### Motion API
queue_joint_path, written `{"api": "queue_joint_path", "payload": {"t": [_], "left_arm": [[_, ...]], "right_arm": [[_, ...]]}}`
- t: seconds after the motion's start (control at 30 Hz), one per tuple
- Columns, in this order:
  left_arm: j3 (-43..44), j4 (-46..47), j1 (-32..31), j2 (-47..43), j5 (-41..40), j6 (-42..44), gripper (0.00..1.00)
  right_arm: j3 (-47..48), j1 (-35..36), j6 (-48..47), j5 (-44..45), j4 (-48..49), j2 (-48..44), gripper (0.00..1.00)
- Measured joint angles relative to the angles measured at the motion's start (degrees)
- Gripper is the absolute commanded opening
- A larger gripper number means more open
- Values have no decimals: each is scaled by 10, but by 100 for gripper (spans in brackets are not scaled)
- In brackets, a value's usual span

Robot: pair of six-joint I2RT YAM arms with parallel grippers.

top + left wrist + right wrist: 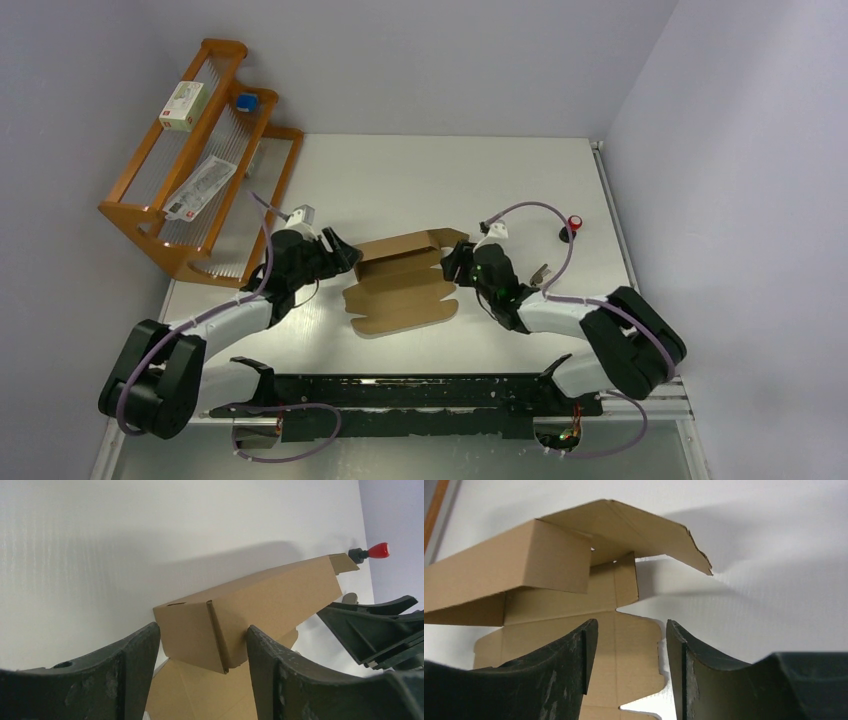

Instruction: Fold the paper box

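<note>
White desk (450,170) carries the half-folded paper box (400,285). Left gripper (204,627) straddles its raised end, pinch uncertain; right gripper (631,622) gapes empty nearby. Unsupported, that wall could spring flat.

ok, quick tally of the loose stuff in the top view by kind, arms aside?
Brown cardboard box: 1
Wooden rack: 1
White carton on the rack: 1
Blue object on the rack: 1
Flat white packet on the rack: 1
Red-capped black knob: 1
Small grey-brown object: 1
Total: 7
</note>
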Motion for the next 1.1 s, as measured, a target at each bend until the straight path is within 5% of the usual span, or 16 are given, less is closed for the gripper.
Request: {"api": "queue_joint_path", "payload": {"t": [0.43,0.83,1.1], "left_arm": [[9,25,0,32,12,-2,69],[9,32,0,35,17,-8,68],[9,41,0,35,26,-15,68]], "right_arm": [[-13,0,-1,-8,242,194,45],[-12,14,-46,-12,347,244,8],[-13,70,-146,6,411,271,7]]}}
